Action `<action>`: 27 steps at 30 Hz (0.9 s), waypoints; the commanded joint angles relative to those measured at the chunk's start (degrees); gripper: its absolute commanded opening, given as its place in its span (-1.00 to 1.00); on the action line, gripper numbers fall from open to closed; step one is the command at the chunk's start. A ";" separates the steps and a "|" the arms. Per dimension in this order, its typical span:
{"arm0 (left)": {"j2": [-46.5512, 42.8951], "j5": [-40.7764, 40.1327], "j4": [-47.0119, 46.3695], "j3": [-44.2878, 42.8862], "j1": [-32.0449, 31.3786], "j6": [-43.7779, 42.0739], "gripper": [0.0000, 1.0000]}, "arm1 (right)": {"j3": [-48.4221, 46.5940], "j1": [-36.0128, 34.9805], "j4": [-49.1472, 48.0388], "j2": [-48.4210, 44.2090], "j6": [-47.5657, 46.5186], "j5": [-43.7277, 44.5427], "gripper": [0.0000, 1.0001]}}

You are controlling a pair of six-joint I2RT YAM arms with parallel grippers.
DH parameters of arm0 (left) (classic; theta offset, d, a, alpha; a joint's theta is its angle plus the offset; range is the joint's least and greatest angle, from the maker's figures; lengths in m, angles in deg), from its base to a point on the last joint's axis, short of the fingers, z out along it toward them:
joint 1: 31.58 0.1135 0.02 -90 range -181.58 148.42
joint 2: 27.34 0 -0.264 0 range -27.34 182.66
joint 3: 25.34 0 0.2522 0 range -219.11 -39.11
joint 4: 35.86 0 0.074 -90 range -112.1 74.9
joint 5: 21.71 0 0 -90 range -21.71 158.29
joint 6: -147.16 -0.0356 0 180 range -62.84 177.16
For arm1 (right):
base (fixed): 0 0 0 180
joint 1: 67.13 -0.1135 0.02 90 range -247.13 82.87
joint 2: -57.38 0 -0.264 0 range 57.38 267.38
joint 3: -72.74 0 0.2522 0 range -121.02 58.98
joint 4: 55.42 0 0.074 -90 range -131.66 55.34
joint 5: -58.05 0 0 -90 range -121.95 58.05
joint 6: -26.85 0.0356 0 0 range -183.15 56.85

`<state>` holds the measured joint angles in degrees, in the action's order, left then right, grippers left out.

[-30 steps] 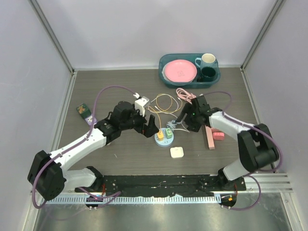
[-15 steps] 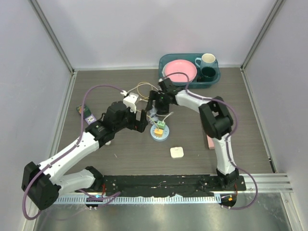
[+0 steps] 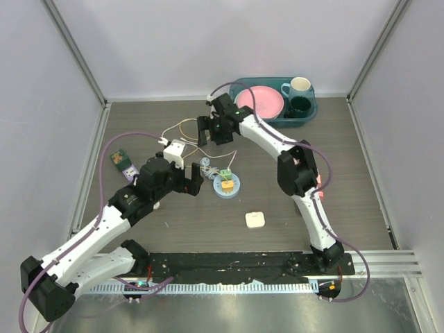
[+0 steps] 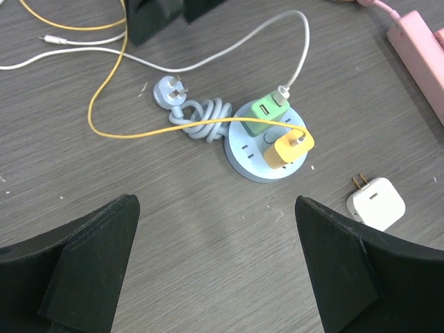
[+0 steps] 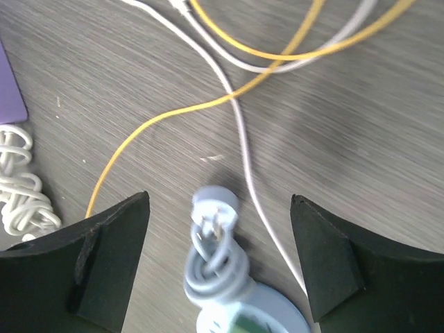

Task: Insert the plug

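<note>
**A:** Plug [image 4: 168, 90], the grey one: where was it?

**B:** Flat on the tabletop [image 4: 208, 243], at the end of the knotted grey cord [image 4: 201, 111], just beside the round blue hub [image 4: 260, 163]. Nothing held it.

**A:** And the tools?

**B:** The right tool [image 5: 219, 208] hung over it, fingers spread wide, empty. The left tool [image 4: 215, 208] was equally wide and empty, near the hub.

**A:** How best to take it?

**B:** I judged it best to come straight down and close on the plug's body, not the cord. The knot would need slack before carrying it, probably to the pink strip [image 4: 423, 55], with the pins squared to the socket.

**A:** The count?

**B:** One plug, one hub and one strip. Two adapters were seated, green [image 4: 267, 111] and yellow [image 4: 291, 147]. One white charger [image 4: 377, 203] lay loose.
</note>
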<state>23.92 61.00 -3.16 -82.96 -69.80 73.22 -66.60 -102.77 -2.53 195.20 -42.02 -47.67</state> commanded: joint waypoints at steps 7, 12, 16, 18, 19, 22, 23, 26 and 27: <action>-0.65 13.87 -7.07 1.14 -0.54 -4.88 0.99 | 20.09 3.29 -1.25 -33.56 -9.44 24.77 0.89; 3.22 16.25 -7.07 -1.23 -4.75 -6.73 0.99 | 37.84 7.50 -4.15 -50.15 -5.93 31.88 0.95; 8.84 18.79 -7.16 -4.38 -9.67 -9.02 1.00 | 48.39 11.90 -4.68 -61.33 -3.29 33.30 1.00; 13.14 19.24 -6.90 -5.80 -12.66 -10.77 0.99 | 53.49 13.48 -4.59 -65.38 -2.76 34.18 0.99; 14.90 19.68 -6.90 -7.28 -13.72 -11.56 0.99 | 54.99 13.84 -4.33 -68.62 -2.58 35.31 1.00; 21.49 19.86 -5.93 -10.97 -17.41 -14.29 1.00 | 60.18 15.15 -2.76 -74.34 -1.27 36.81 0.99; 23.16 19.77 -5.15 -12.03 -18.90 -14.91 0.99 | 62.28 15.51 -2.23 -75.49 -1.17 37.69 0.99; 30.10 19.42 -4.00 -16.08 -21.54 -17.62 1.00 | 65.62 16.30 -0.38 -79.71 -0.38 40.15 1.00; 33.25 18.98 -3.74 -16.87 -22.16 -18.85 0.99 | 66.33 16.48 -0.03 -80.68 -0.12 40.86 0.99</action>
<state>50.94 79.32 -7.44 -95.07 -89.23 59.97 -3.04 -87.16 -3.38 119.09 -44.14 -12.00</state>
